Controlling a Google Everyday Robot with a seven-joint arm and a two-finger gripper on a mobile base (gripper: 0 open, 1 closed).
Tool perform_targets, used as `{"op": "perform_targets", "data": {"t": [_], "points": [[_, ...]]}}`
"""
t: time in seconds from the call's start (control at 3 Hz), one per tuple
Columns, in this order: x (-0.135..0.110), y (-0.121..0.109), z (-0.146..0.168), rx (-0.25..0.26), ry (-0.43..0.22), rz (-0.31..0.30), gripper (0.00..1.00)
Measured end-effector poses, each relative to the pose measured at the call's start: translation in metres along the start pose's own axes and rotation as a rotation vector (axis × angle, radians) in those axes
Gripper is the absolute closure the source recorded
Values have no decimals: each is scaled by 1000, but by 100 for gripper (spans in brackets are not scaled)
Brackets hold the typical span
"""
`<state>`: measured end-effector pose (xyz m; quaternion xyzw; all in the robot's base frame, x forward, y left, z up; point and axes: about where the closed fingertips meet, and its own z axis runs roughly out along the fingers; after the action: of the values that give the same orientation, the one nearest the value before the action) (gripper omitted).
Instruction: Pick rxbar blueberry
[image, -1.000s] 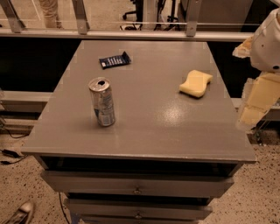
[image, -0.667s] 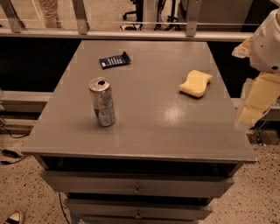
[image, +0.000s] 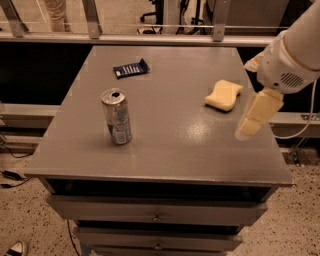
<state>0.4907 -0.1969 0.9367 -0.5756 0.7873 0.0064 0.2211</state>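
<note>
The rxbar blueberry (image: 131, 68) is a small flat dark navy wrapper with white print. It lies flat at the far left of the grey table top (image: 170, 150). My gripper (image: 252, 119) hangs from the white arm (image: 290, 55) at the right. It is above the table's right edge, just right of the yellow sponge (image: 224, 95) and far from the bar. Nothing shows in the gripper.
A silver drink can (image: 116, 116) stands upright at the front left of the table. The table has drawers below its front edge (image: 157, 217). A metal railing (image: 150, 37) runs behind the table. A cable (image: 300, 132) hangs at the right.
My arm and gripper have moved left, from beyond the table's right edge to above it. The bar, can and sponge have not moved.
</note>
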Motion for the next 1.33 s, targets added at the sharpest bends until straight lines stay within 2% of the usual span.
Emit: {"op": "perform_targets", "data": {"t": [0.33,0.67,1.0,1.33], "points": [[-29,-39,63,3,-122,46,0],[-54,-64,105,-4,-204,75,0],[-68,-75,127,-12,-244,90,0],[-68,-75,127,-12,-244,89,0]]}}
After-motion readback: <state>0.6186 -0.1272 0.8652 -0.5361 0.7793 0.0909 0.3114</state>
